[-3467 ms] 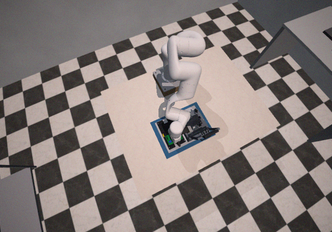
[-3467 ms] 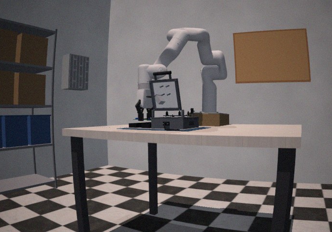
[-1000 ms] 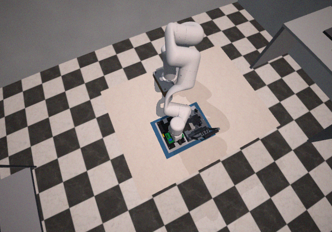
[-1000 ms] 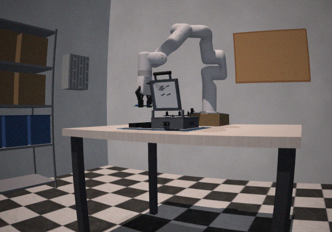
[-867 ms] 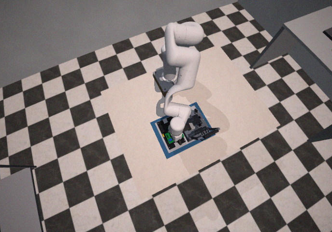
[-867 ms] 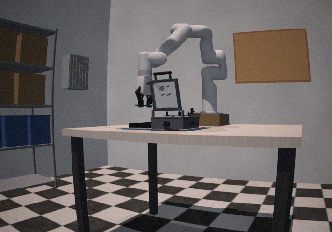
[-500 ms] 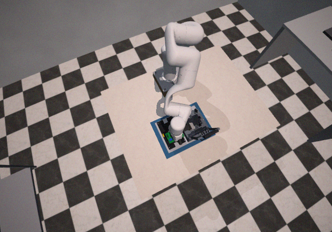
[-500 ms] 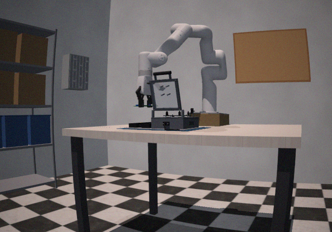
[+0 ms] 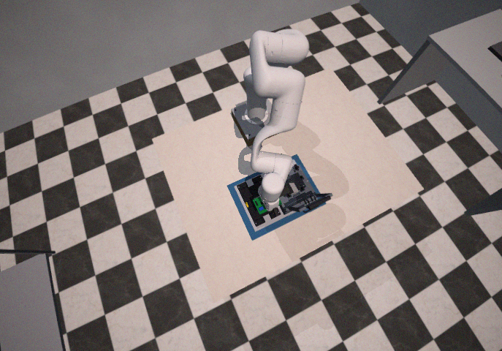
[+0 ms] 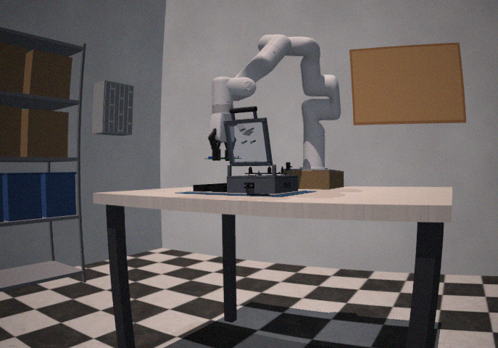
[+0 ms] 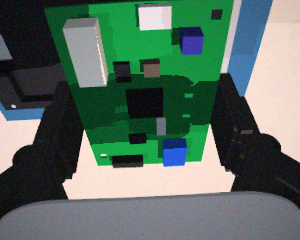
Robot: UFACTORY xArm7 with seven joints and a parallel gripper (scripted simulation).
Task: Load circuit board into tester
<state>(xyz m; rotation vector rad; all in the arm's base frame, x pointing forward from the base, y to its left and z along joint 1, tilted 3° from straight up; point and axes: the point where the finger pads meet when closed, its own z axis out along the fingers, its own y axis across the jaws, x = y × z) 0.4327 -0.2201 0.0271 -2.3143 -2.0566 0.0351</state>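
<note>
The green circuit board [image 11: 146, 83] lies face up between my gripper's [image 11: 146, 130] two black fingers, which press on its long edges. A small white block [image 11: 154, 16] sits at the board's far end, and a tall pale grey block [image 11: 86, 52] stands along its left edge. In the exterior view the gripper [image 10: 215, 151] holds the board [image 10: 212, 157] in the air above the black tray [image 10: 209, 187], left of the tester [image 10: 262, 182]. The tester's lid [image 10: 249, 141] stands open and upright, handle [image 10: 243, 109] on top. From above, the board [image 9: 258, 205] shows beside the wrist.
Tray and tester stand on a blue mat [image 9: 259, 231] on the table [image 10: 274, 201]. The arm's base block [image 10: 317, 178] sits behind the tester. A shelf with boxes [image 10: 19, 122] stands off to the left, away from the table.
</note>
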